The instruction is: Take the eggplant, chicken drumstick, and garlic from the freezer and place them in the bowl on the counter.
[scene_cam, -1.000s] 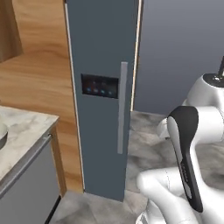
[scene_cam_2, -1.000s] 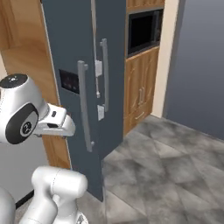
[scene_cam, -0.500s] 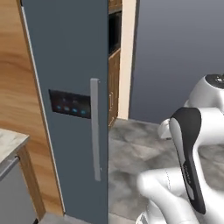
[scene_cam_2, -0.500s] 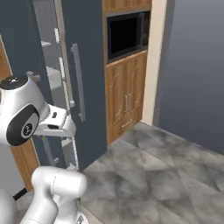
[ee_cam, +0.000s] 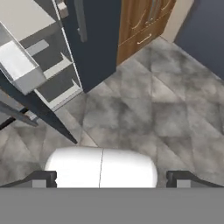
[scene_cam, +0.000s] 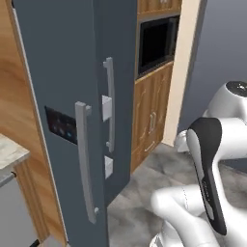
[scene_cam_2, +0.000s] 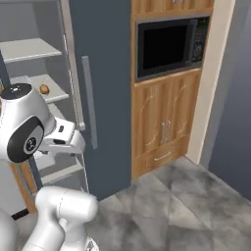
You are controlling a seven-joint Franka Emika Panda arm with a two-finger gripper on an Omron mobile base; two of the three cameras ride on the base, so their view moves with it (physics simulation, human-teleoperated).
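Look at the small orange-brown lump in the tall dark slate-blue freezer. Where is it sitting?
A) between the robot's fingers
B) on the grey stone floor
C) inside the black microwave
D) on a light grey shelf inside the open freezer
D: in the right base view the small orange-brown lump rests on a light grey shelf inside the open tall dark slate-blue freezer, left of the black microwave.
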